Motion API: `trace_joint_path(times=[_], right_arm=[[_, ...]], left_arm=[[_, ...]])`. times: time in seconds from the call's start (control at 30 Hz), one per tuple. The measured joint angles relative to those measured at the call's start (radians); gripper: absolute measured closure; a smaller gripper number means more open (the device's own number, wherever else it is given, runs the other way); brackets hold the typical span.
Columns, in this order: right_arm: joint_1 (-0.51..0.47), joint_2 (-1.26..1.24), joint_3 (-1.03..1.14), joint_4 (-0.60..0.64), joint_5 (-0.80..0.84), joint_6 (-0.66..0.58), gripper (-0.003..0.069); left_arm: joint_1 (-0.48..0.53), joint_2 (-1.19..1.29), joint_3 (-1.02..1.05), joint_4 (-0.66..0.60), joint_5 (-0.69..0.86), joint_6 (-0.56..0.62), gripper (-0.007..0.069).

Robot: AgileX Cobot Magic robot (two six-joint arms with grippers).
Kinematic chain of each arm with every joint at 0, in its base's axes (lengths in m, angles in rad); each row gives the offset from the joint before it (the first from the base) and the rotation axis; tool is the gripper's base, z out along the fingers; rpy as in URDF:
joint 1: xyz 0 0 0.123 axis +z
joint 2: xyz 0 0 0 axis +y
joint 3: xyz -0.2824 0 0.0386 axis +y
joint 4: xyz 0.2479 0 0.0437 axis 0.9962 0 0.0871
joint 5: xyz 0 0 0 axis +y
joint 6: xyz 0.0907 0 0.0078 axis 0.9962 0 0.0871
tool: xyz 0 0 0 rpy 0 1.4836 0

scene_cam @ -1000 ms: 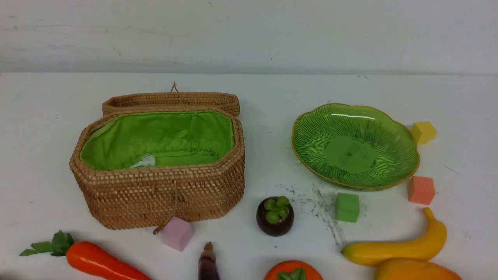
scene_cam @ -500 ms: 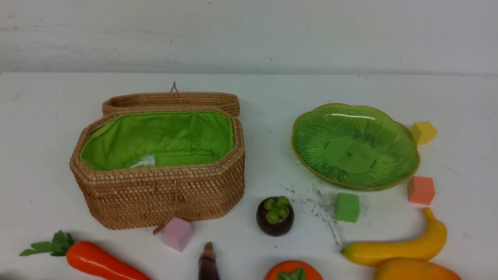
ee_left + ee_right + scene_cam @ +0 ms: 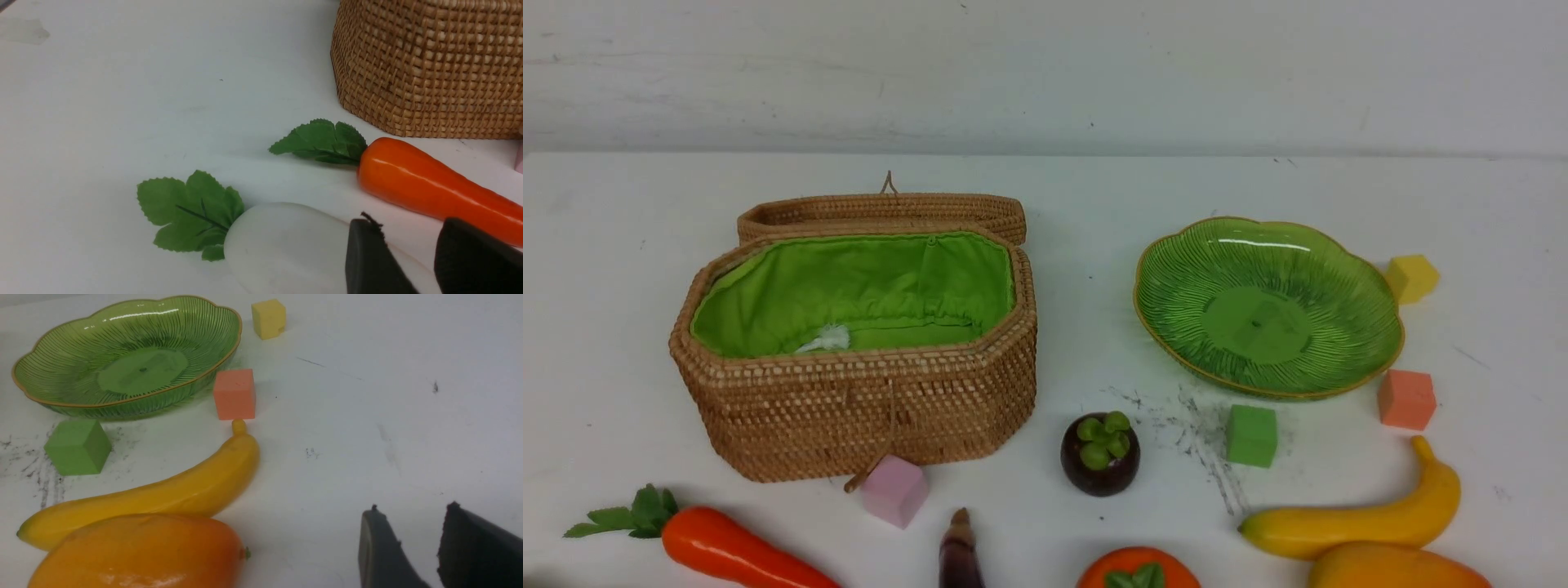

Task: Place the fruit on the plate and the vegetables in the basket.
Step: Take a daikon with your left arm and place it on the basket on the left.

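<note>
Sorting looks not yet begun: the plate [image 3: 1262, 322] is bare, and the basket [image 3: 849, 408], its lid thrown back behind it, shows only green lining. Every piece lies on the table [image 3: 1078, 196].

The mangosteen [image 3: 1100, 453] sits between basket and plate, toward the near side. The persimmon [image 3: 1137, 570] is cut off at the near edge. The banana [image 3: 1356, 518] and mango [image 3: 1396, 567] touch each other on the right, near the plate. The carrot [image 3: 735, 551] lies just before the basket's left end, and the radish [image 3: 286, 245] is beside it, seen only from the left wrist. Only the tip of the eggplant [image 3: 960, 555] shows, between carrot and persimmon.

The left gripper [image 3: 410, 228] is low by the radish, jaws apart and empty; whether it touches I cannot tell. The right gripper [image 3: 412, 514] is low over bare table beside the mango, jaws apart and empty too.

I judge this a still wait before the first picks, with radish or carrot for the left and mango or banana for the right. The left jaws look narrower than the radish's body, so they likely need widening before they straddle it. The lift must then clear the basket wall. The right arm must shift across to the fruit. Because banana and mango touch, gripping one may nudge the other, and the orange cube [image 3: 1406, 398] and green cube [image 3: 1251, 435] stand near the path to the plate
</note>
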Motion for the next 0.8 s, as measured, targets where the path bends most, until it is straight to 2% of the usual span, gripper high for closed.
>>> trace_joint_path(times=[0.53, 0.8], right_arm=[[0.000, 0.000, 0.000, 0.000, 0.000, 0.000, 0.0416], [0.000, 0.000, 0.000, 0.000, 0.000, 0.000, 0.0416]], left_arm=[[0.000, 0.000, 0.000, 0.000, -0.004, 0.000, 0.0385], [0.000, 0.000, 0.000, -0.004, -0.175, 0.000, 0.0385]])
